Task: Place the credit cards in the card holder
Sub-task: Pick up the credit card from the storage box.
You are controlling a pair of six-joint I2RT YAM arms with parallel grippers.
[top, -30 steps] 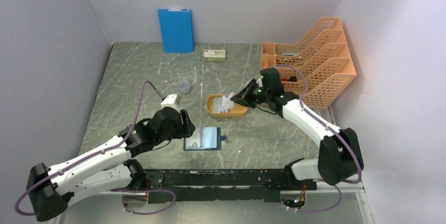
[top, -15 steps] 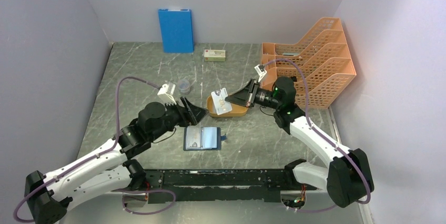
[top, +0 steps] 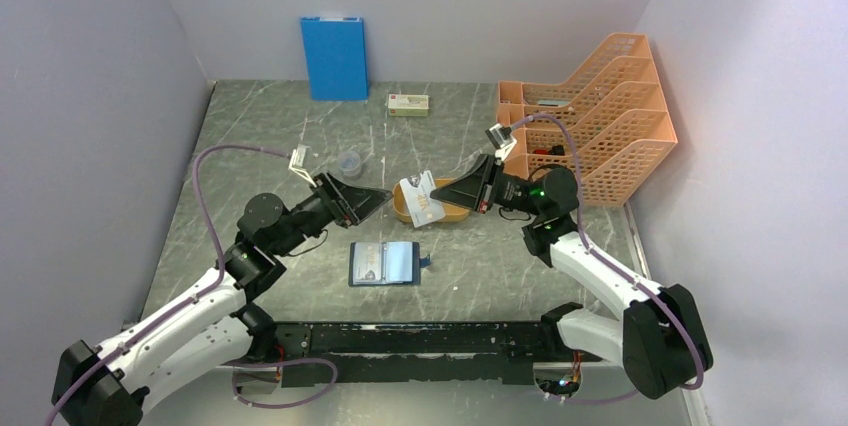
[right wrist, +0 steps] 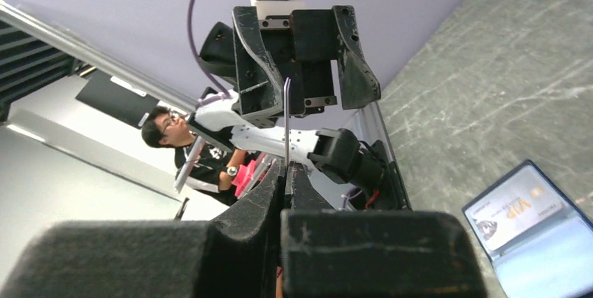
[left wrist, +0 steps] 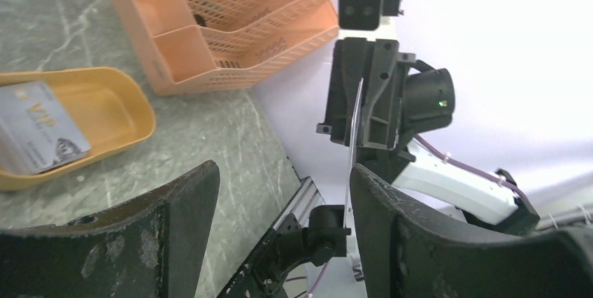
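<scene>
My right gripper (top: 462, 193) (right wrist: 285, 168) is shut on a credit card (top: 418, 196), held level above the left end of the orange tray (top: 455, 212). That card shows edge-on (right wrist: 287, 119) (left wrist: 355, 119). My left gripper (top: 380, 203) (left wrist: 283, 179) faces it, open, and the card's free end reaches its mouth close to one finger (left wrist: 391, 207), with no grip on it. Another credit card (left wrist: 38, 130) leans in the tray (left wrist: 112, 102). The card holder (top: 385, 264) (right wrist: 531, 214) lies open on the table below, with a card in one sleeve.
An orange mesh file rack (top: 590, 116) stands at the right. A blue board (top: 334, 57) leans on the back wall beside a white box with a red label (top: 409, 104). A small clear cup (top: 349, 162) sits behind my left gripper.
My left gripper rose from the card holder, moved toward the back wall and opened wider. My right gripper lifted a card out of the tray.
</scene>
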